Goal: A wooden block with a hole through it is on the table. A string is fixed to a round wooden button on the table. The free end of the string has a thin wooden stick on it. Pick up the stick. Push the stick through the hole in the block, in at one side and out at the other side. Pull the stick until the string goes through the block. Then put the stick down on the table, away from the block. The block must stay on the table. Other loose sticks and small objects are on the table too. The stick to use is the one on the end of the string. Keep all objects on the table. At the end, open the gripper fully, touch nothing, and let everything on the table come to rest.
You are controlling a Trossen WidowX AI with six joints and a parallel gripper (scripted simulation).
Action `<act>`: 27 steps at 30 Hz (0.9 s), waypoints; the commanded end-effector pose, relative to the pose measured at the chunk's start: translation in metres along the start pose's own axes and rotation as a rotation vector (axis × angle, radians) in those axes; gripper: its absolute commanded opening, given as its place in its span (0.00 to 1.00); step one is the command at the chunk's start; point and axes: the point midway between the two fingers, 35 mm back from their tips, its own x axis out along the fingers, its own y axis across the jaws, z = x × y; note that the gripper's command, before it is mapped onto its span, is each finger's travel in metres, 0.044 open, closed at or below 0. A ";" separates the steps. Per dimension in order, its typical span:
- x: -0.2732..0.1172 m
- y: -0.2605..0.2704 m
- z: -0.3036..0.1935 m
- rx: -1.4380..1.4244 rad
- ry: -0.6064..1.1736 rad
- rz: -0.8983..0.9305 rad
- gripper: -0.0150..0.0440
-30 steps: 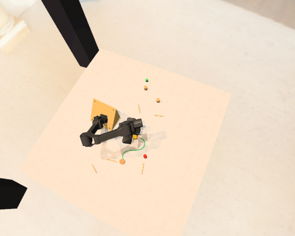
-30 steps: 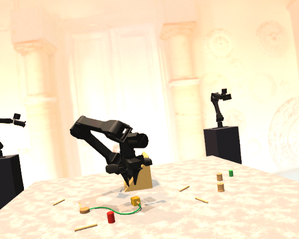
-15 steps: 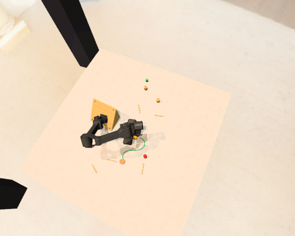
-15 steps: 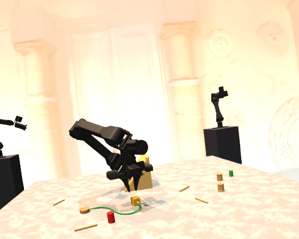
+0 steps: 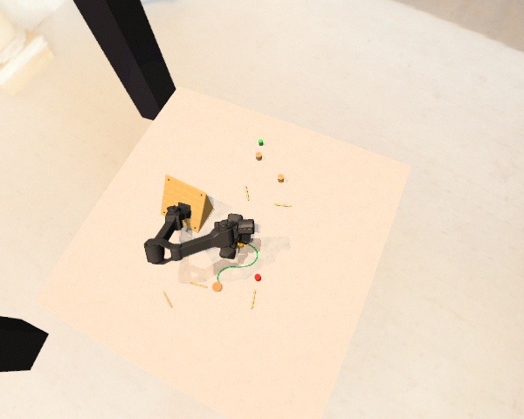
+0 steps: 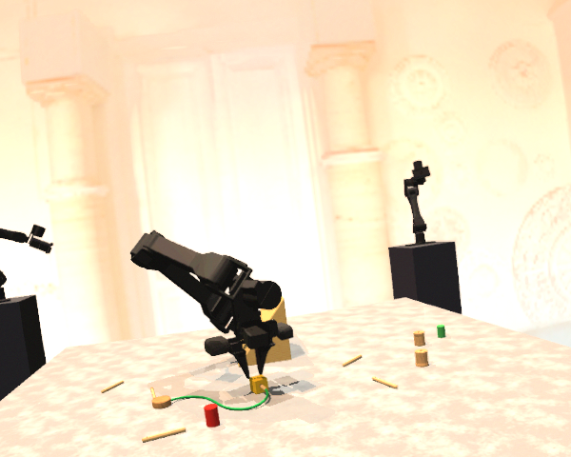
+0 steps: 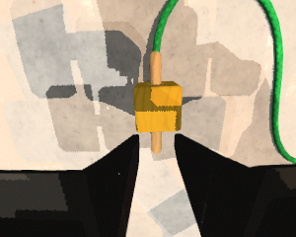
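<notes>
The small yellow wooden block (image 5: 240,245) (image 6: 259,385) (image 7: 158,120) sits on the table. The thin stick (image 7: 156,66) runs through its hole, with an end showing at each side in the wrist view. The green string (image 5: 257,255) (image 6: 241,408) (image 7: 277,74) joins the stick's upper end in the wrist view and curves to the round wooden button (image 5: 217,286) (image 6: 161,402). My gripper (image 6: 254,375) (image 7: 156,139) is partly open and empty. Its fingertips are just above the block, around the stick's bare lower end as seen in the wrist view. In the top view the arm hides the fingertips.
A large wooden wedge (image 5: 185,194) (image 6: 276,352) stands at the arm's base. A red cylinder (image 5: 257,277) (image 6: 211,415) is near the string. Several loose sticks lie around, one close to the button. Two wooden spools and a green cylinder (image 5: 260,142) (image 6: 441,330) stand farther off.
</notes>
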 end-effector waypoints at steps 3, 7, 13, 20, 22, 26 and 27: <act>0.012 0.000 -0.004 -0.008 0.006 -0.007 0.46; 0.017 0.000 -0.004 -0.008 0.007 -0.009 0.46; 0.018 0.000 -0.005 -0.008 0.007 -0.009 0.46; 0.016 0.000 -0.003 -0.002 0.004 -0.004 0.33; 0.016 0.000 -0.003 -0.002 0.004 -0.004 0.25; 0.016 0.000 -0.003 -0.002 0.004 -0.004 0.25; 0.016 0.000 -0.003 -0.002 0.004 -0.004 0.25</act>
